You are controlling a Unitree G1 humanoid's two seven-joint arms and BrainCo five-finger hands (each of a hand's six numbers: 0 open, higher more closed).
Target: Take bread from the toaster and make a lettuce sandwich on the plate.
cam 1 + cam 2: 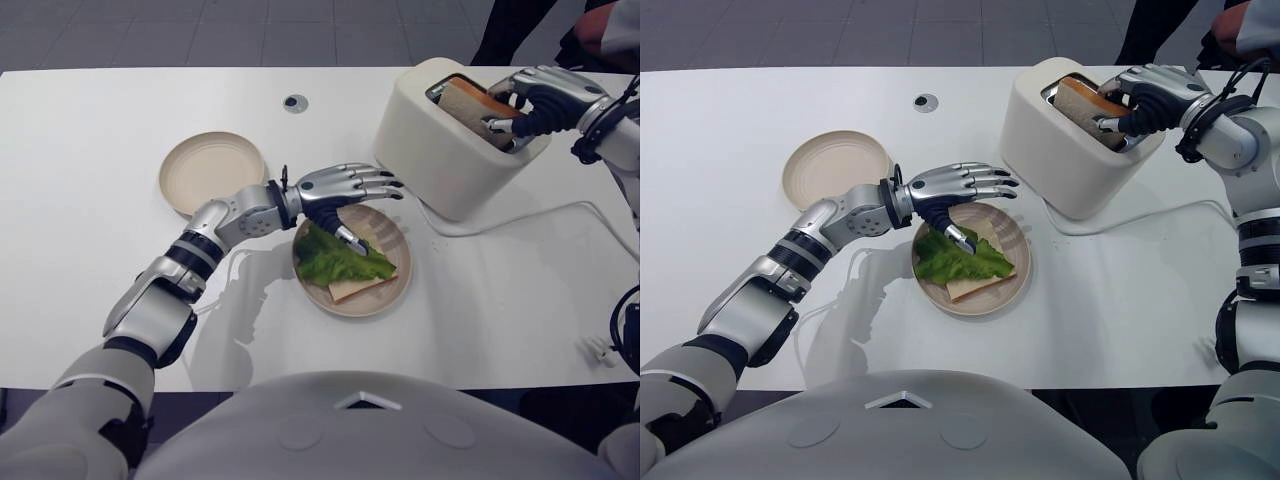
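Left hand (340,190), as you will see, hangs over the far rim of the sandwich plate (397,250) with its fingers stretched flat and spread, holding nothing; its thumb points down at the lettuce leaf (335,262), and contact there cannot be confirmed. You have that round beige plate on the white table (90,220) near the front edge, roughly at centre. On it lies one bread slice (362,288), flat, with the lettuce leaf resting on top and covering most of it, so that a pale corner of the slice shows on the near right side. To the left and a little farther back you will find a second beige plate (212,172), well clear of the first and just beside the left forearm. A white cable (540,212) runs across the table from the base of the toaster toward the right edge. Farther back and right of centre stands the cream toaster (440,160), its near corner close to the left fingertips without touching them. A second bread slice (470,105) stands tilted in the slot, well proud of the top. Your right hand (545,100) is at the slot from the right, fingers curled around that slice. Beyond, a small round grommet (295,103) sits in the tabletop.
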